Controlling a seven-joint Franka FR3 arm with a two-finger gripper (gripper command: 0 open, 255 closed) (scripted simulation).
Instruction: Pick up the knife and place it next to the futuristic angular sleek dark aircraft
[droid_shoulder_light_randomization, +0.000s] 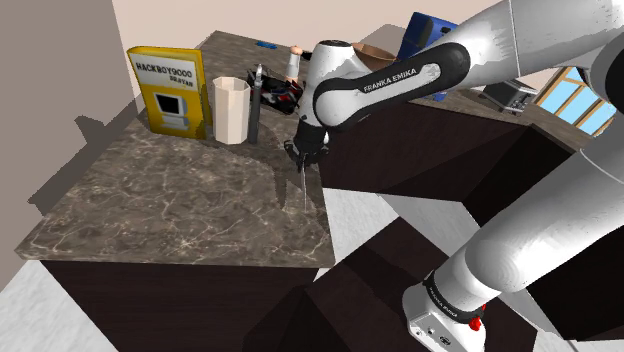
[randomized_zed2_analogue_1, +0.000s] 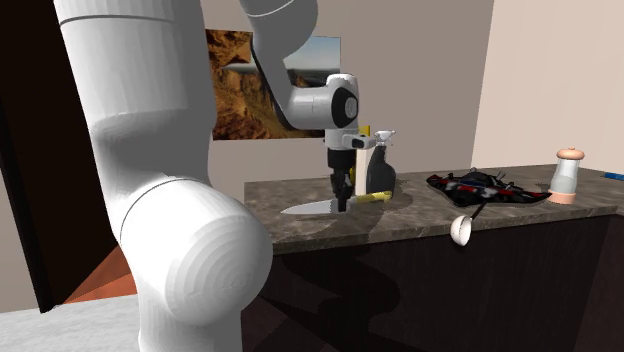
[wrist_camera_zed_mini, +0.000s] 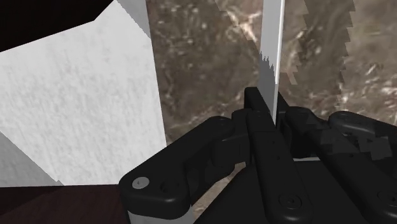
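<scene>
Black gripper (droid_shoulder_light_randomization: 303, 158) clamped shut on the knife (randomized_zed2_analogue_1: 308, 208) handle, blade jutting past the fingertips, over the counter (droid_shoulder_light_randomization: 170, 205) edge, dark aircraft (randomized_zed2_analogue_1: 480, 187) well apart

White Franka arm (droid_shoulder_light_randomization: 530, 190) comes up from the shoulder view's lower right and bends at the elbow. The forearm (droid_shoulder_light_randomization: 400, 82) reaches toward that view's left. Wrist (droid_shoulder_light_randomization: 335, 70) is turned down, black gripper (droid_shoulder_light_randomization: 305, 150) pointing downward. Fingers (wrist_camera_zed_mini: 254, 105) are clamped on a knife (wrist_camera_zed_mini: 272, 44), blade sticking out beyond them. In the second exterior view the blade looks roughly level, not certain.
</scene>
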